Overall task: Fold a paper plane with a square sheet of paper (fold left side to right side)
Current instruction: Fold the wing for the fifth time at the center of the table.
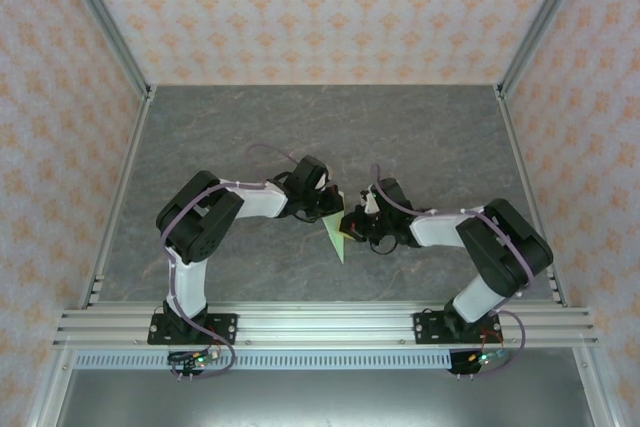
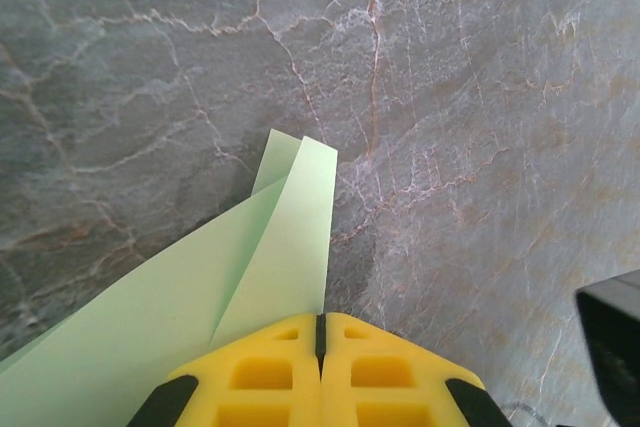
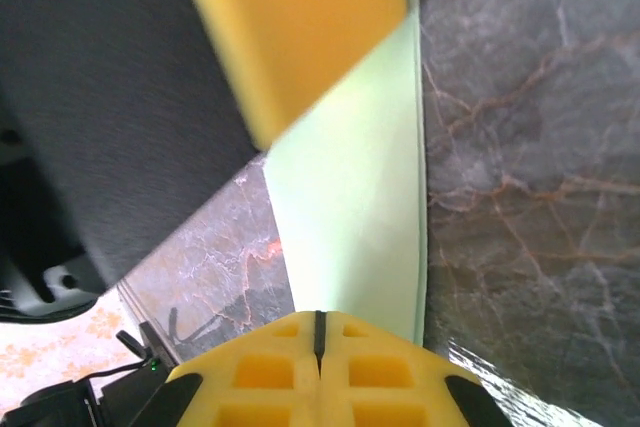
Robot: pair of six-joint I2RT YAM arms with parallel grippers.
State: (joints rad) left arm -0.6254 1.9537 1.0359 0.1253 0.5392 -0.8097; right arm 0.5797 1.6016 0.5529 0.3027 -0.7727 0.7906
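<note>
**Top external view: plane mostly folded, pinched by both arms**

Near the middle of the grey marbled counter (image 1: pixel 250 137), the narrow, pointed pale green paper (image 1: pixel 337 239) lay between the arms, its tip toward the near edge. The left arm's yellow fingers (image 2: pixel 265 372) were closed on its layered flaps, and the right arm's yellow fingers (image 3: pixel 265 377) were closed on the paper close beside them. Overlapping layers and a long crease suggested most folds were done. Sharpening creases and spreading wings probably remained.

Left of right gripper (image 1: pixel 349 228), paper plane (image 1: pixel 337 243)
</note>
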